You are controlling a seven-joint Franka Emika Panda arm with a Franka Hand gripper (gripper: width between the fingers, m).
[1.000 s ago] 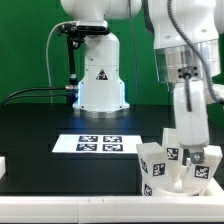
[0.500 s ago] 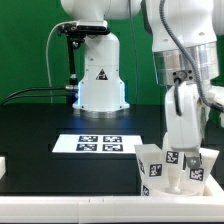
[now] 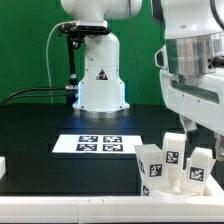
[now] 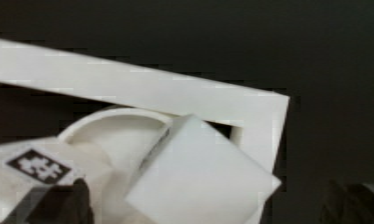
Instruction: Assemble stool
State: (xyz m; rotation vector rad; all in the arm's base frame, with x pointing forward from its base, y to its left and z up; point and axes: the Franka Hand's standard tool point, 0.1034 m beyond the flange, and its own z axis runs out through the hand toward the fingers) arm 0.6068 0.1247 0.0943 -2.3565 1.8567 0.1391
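Observation:
The stool's round seat (image 3: pixel 176 186) lies at the exterior view's lower right, with three short white tagged legs standing up from it: a left leg (image 3: pixel 150 166), a back leg (image 3: pixel 172 148) and a right leg (image 3: pixel 201 166). My gripper (image 3: pixel 195 127) hangs just above and to the right of the back leg. In the wrist view my gripper (image 4: pixel 202 212) sits over one white leg (image 4: pixel 210 170). A gap shows between that leg and one dark finger (image 4: pixel 51 205), so the jaws stand open. The seat's rim (image 4: pixel 109 128) and another tagged leg (image 4: pixel 42 165) lie beside it.
A white corner fence (image 4: pixel 166 85) borders the seat, and its front rail (image 3: pixel 60 205) runs along the table edge. The marker board (image 3: pixel 98 143) lies mid-table. The arm's white base (image 3: pixel 100 80) with cables stands behind it.
My gripper was down around the right leg and has risen up and to the exterior view's right. The three legs stay standing where they were.

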